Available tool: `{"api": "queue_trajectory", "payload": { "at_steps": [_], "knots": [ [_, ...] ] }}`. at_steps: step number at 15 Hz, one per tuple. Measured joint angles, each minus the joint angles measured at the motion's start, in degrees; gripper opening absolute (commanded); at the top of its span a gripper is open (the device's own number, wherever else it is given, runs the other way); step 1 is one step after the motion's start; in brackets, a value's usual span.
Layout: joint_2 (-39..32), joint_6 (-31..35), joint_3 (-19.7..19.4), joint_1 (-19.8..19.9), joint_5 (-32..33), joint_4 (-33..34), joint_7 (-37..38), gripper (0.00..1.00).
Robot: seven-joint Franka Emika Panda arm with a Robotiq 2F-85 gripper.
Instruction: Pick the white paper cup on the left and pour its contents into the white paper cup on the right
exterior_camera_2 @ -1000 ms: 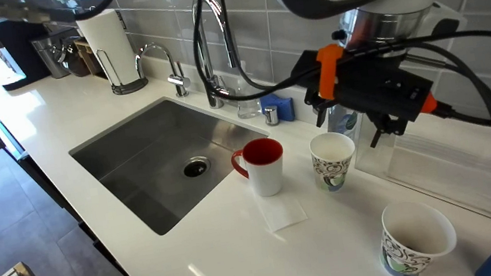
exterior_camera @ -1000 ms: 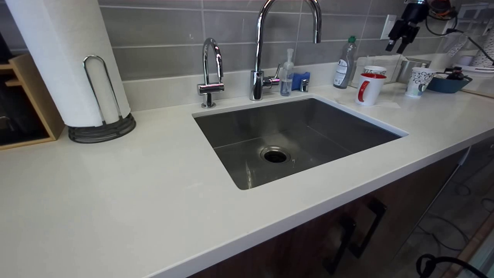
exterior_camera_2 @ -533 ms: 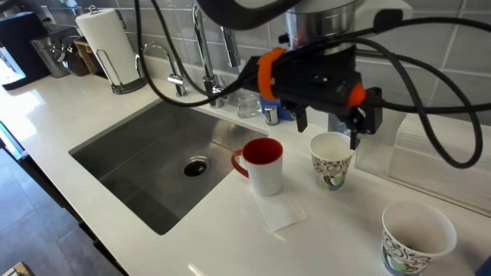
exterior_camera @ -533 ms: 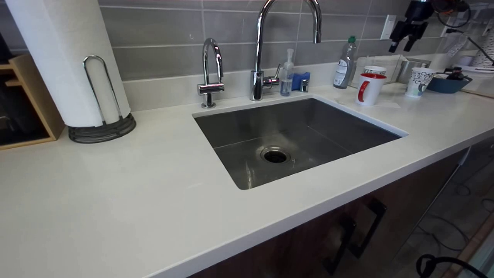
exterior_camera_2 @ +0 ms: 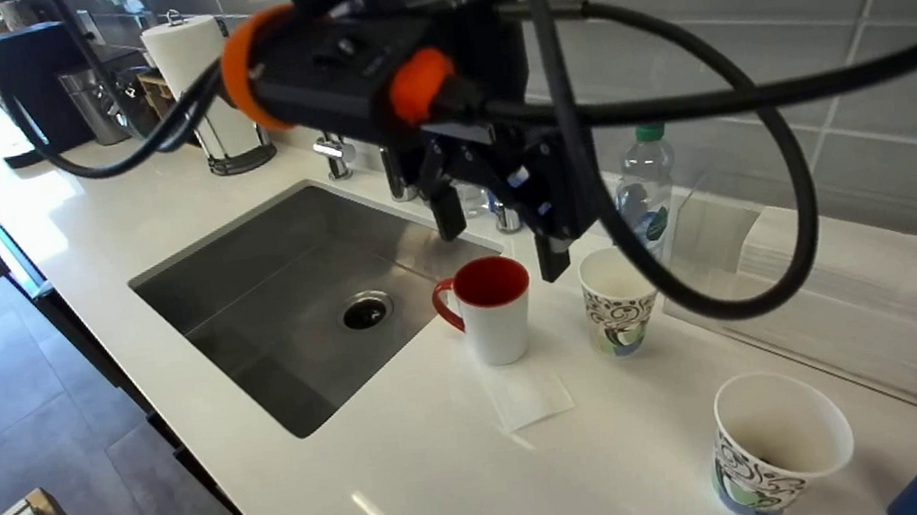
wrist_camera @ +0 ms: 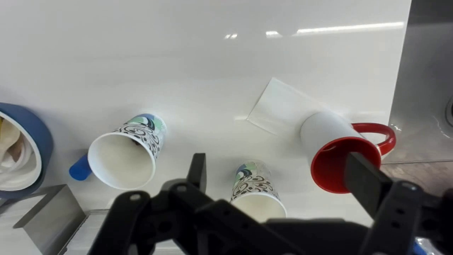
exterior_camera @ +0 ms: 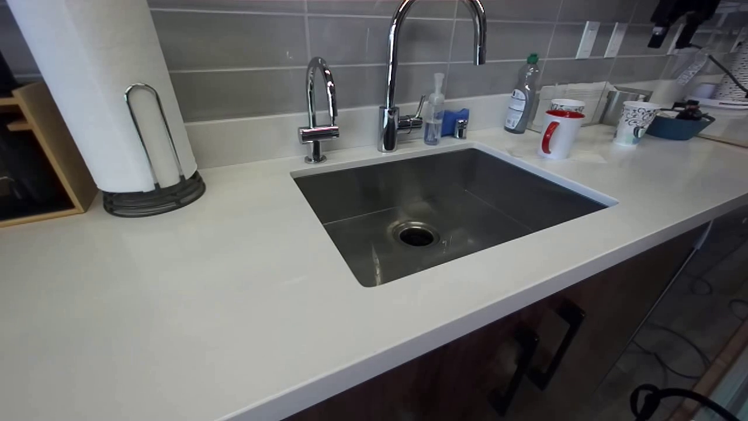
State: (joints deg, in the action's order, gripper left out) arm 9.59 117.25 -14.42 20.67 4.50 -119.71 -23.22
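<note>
Two white paper cups with black swirl prints stand upright on the counter. One, beside the mug, shows in an exterior view and in the wrist view; its pale inside is partly visible. The other stands apart from it, and shows in both exterior views and in the wrist view. A small dark patch shows inside it; its contents are otherwise unclear. My gripper is open and empty, up in the air above the counter. In the wrist view its fingers spread wide over the near-mug cup and the mug.
A red-and-white mug stands by the sink, next to a napkin. A green-capped bottle and clear organizer are by the wall. A blue bowl and blue piece lie past the far cup.
My open gripper has moved left and closer in an exterior view, and up and to the right in an exterior view. The cups and mug have not moved.
</note>
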Motion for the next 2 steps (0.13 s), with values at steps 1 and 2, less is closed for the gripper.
{"api": "queue_trajectory", "payload": {
  "at_steps": [1, 2],
  "knots": [
    [0.6, 0.0, -0.29, -0.13, 0.0, -0.08, 0.0, 1.0],
    [0.38, 0.03, -0.48, -0.3, 0.0, -0.08, 0.0, 1.0]
  ]
}}
